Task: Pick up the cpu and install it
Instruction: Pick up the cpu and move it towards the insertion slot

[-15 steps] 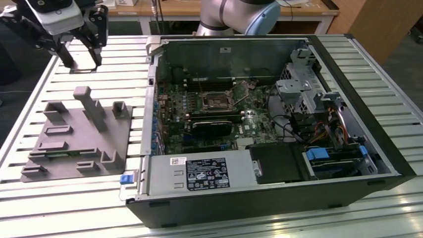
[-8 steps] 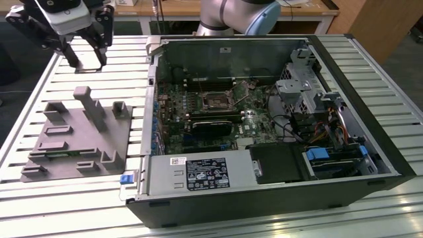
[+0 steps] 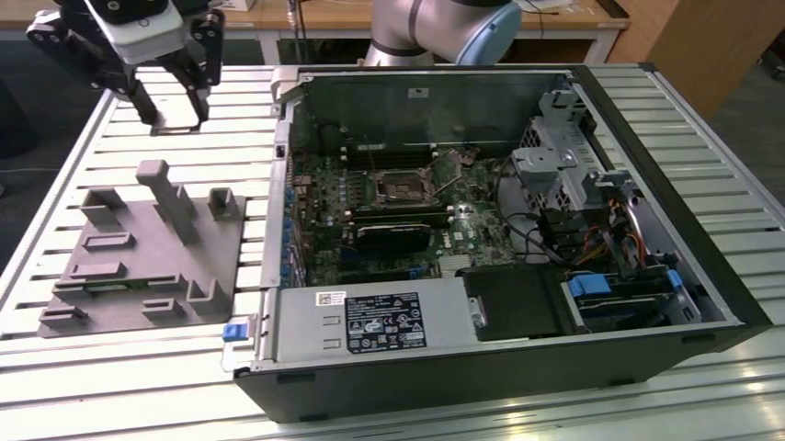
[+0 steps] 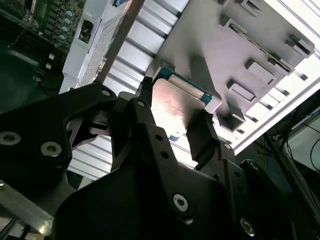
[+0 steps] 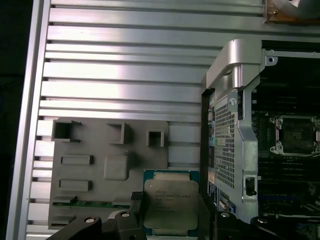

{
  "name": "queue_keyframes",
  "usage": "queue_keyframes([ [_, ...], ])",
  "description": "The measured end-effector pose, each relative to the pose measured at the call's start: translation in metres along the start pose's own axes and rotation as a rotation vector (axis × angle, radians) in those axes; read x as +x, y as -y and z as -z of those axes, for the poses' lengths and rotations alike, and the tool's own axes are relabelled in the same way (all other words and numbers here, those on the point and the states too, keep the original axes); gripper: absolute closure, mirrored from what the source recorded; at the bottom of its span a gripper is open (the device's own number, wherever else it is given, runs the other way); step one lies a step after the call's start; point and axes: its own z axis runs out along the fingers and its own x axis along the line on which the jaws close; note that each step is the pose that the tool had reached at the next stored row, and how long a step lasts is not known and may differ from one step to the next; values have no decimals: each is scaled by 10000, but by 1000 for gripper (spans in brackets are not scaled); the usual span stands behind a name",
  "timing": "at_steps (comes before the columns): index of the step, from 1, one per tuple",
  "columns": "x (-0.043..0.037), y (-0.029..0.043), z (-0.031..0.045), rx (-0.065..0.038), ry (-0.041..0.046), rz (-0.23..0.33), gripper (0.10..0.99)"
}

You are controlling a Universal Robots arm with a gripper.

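Gripper (image 5: 171,214) | fingers clamped on cpu (image 5: 170,200) edges | above slatted table (image 5: 125,75), near grey fixture (image 5: 90,145), beside open computer case (image 5: 235,125)

The cpu (image 5: 170,202) has a dull silver-grey top with a teal-green rim, and the gripper (image 3: 176,119) is black. Beside the black computer case (image 3: 491,390), the fixture (image 3: 135,248) is plain matte grey on a table (image 3: 147,390) of ribbed silvery slats. Inside the case the motherboard (image 3: 325,216) looks dark green, as far as the shadow allows. A blue tab (image 3: 235,332) sits at the case's corner.
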Motion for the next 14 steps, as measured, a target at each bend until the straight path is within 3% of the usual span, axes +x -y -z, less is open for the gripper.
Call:
queue_keyframes([
  [14,-194,5,-1,-33,2,0,561],
])
